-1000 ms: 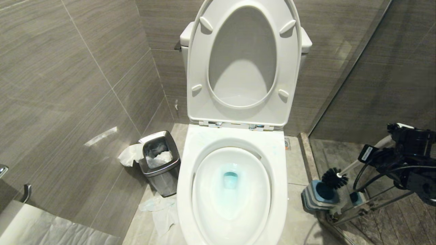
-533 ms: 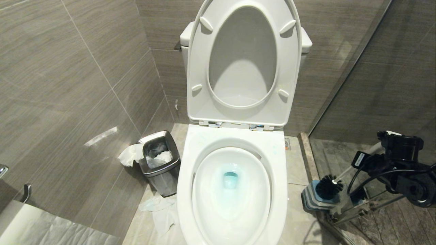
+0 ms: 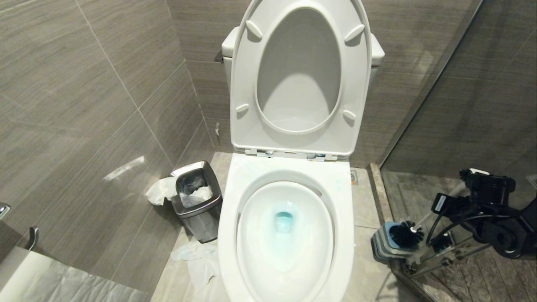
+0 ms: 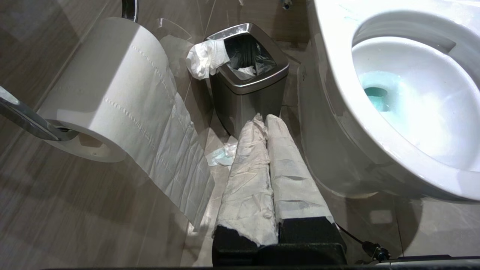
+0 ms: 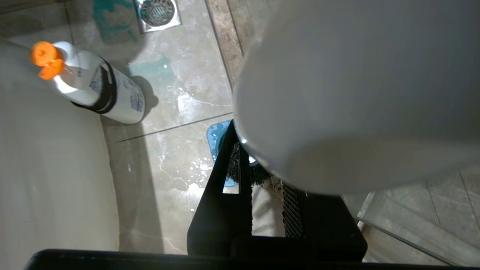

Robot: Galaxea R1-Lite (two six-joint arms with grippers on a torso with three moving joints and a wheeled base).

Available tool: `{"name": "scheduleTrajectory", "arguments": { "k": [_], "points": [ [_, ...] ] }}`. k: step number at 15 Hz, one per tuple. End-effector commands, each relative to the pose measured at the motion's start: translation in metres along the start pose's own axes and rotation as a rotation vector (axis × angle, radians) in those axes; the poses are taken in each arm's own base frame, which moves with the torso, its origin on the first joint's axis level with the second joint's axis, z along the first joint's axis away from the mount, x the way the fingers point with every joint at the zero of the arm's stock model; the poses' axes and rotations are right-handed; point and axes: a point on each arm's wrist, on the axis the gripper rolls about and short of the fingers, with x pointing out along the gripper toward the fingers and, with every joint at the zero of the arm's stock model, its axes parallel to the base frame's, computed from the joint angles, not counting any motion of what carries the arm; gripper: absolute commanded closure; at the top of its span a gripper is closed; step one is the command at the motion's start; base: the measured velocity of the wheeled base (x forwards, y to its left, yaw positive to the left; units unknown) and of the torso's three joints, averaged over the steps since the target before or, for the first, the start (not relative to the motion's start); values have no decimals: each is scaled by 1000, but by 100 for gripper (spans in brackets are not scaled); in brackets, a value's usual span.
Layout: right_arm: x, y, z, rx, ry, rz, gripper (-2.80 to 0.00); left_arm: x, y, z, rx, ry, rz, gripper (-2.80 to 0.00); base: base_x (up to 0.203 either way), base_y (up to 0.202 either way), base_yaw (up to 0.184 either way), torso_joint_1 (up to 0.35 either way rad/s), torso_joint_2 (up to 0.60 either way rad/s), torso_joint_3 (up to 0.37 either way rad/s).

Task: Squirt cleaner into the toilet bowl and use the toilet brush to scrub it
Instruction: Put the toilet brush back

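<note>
Grey tiled walls (image 3: 105, 84) are enclosing a narrow stall where the toilet bowl (image 3: 342, 235) is sitting in the middle with its seat and lid (image 3: 300, 79) standing upright against the tank. Teal cleaner (image 3: 284, 221) is tinting the water at the bottom of the basin. On the right, near the glass partition, the right gripper (image 3: 459, 200) is clamping narrowly on the white handle of the toilet brush (image 3: 406, 235), whose black bristle head is going down into the blue-topped holder (image 3: 381, 245) on the floor. On the left, a steel waste bin (image 3: 197, 201) is standing beside the bowl. The left gripper (image 4: 262, 123), wrapped in white paper, is hanging low by a toilet roll (image 4: 108, 86), its jaws pressing together on nothing.
</note>
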Motion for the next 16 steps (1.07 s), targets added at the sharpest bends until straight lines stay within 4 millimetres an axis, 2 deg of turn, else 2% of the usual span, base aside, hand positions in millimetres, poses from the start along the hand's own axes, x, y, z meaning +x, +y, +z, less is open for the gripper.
{"name": "scheduleTrajectory", "arguments": {
  "k": [1,5,9,16],
  "points": [
    [5,-1,-6,-1,14,-4,0,0,0,0,0,1,0,0,0,0,0,0,0,0],
    [18,0,-15,6,-33,12,0,0,0,0,0,1,0,0,0,0,0,0,0,0],
    [24,-1,-26,-1,-3,5,0,0,0,0,0,1,0,0,0,0,0,0,0,0],
    [28,-2,-33,-5,18,2,0,0,0,0,0,1,0,0,0,0,0,0,0,0]
  ]
}}
